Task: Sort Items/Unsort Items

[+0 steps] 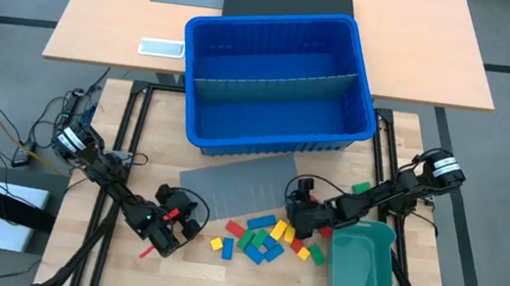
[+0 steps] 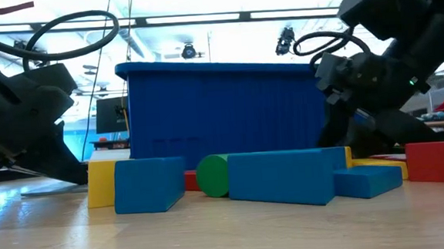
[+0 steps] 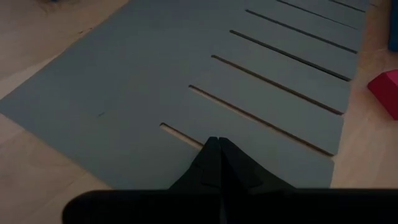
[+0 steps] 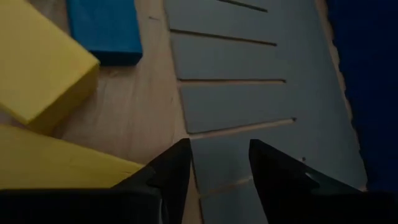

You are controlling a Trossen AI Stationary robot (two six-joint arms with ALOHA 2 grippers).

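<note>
Divider sheet (image 1: 242, 183) before the bin (image 1: 278, 77), blocks (image 1: 264, 240) before the sheet, tray (image 1: 363, 272) to their right

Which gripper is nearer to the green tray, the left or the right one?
The right. The right gripper sits just beside the green tray, at the block pile's edge. The left gripper is across the pile, much farther away.

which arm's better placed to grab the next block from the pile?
Right, probably. The right gripper is open and sits at the edge of the blocks, beside the grey divider sheet. The left gripper is shut and farther from the pile.
</note>
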